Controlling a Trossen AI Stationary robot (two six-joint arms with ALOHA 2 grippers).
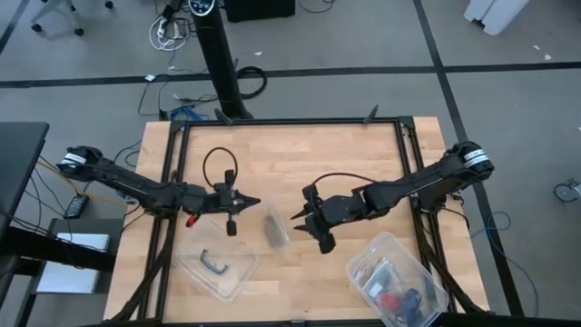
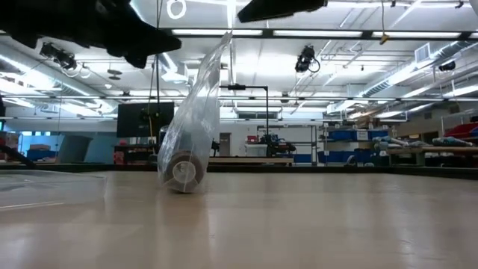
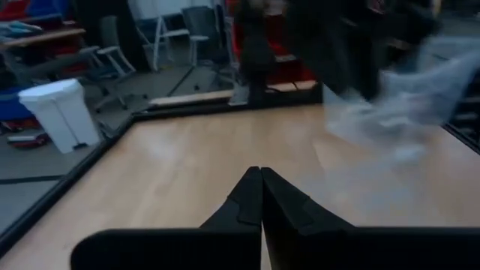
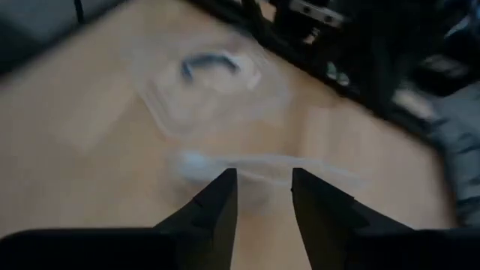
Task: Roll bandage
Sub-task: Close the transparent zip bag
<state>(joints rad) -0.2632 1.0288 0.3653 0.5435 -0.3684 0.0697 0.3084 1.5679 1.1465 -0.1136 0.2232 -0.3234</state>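
A: Start nearest the table-level camera; what lies there?

B: The bandage, rolled into a small cylinder and sealed in a clear plastic bag; the roll sits on the table with the bag's loose top leaning up and away; from above it lies mid-table between the two arms, and I judge it was left there because the rolling looks finished.

A: And the claws?

B: The right gripper hangs above the bag with its jaws apart and nothing between them, so released; the left gripper is clenched on nothing, just beside the bag, probably only waiting.

A: Farther out?

B: A clear lid with a dark handle lies near the left arm, and the plastic tub of supplies near the right arm; both apart from the bag, likely the storage it goes back into.
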